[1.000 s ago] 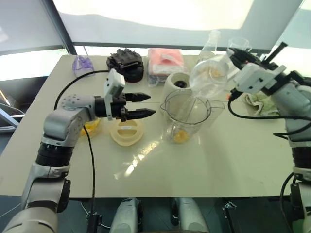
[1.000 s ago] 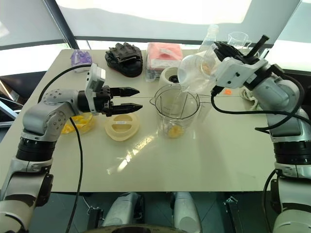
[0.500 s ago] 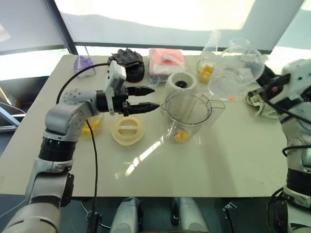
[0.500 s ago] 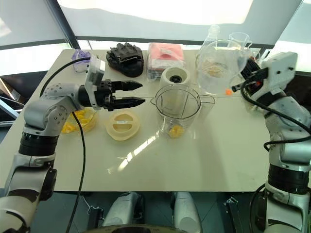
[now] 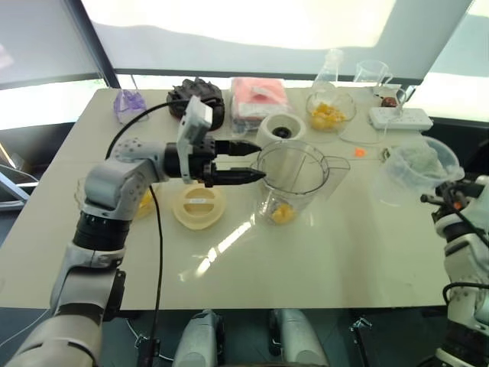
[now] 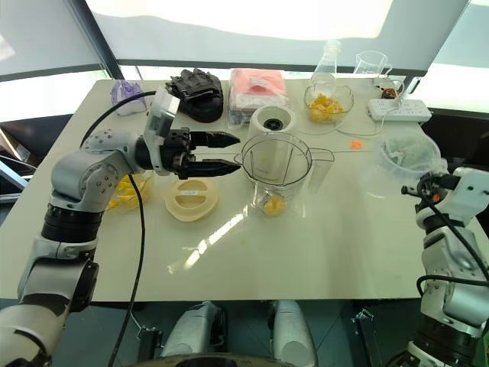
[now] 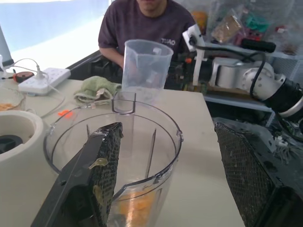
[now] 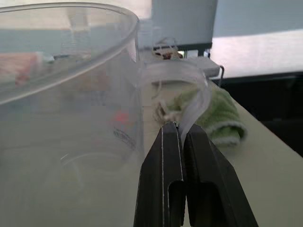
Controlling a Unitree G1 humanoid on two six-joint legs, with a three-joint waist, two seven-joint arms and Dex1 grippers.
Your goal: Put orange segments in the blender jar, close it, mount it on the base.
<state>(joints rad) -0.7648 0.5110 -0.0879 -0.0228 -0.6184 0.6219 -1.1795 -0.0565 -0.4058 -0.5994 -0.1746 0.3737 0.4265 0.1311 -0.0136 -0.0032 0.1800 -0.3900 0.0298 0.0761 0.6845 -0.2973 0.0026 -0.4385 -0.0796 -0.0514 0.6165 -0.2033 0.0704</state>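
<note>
Two arms are reaching out: left end effector, fingers apart, is pointing sideways at the blender jar mid-bench; right end effector is pinching a clear beaker's handle.

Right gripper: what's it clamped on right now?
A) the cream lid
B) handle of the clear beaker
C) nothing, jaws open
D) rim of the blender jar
B: the right gripper is shut on the thin handle of the clear beaker, held at the table's right edge, well away from the blender jar.
</note>
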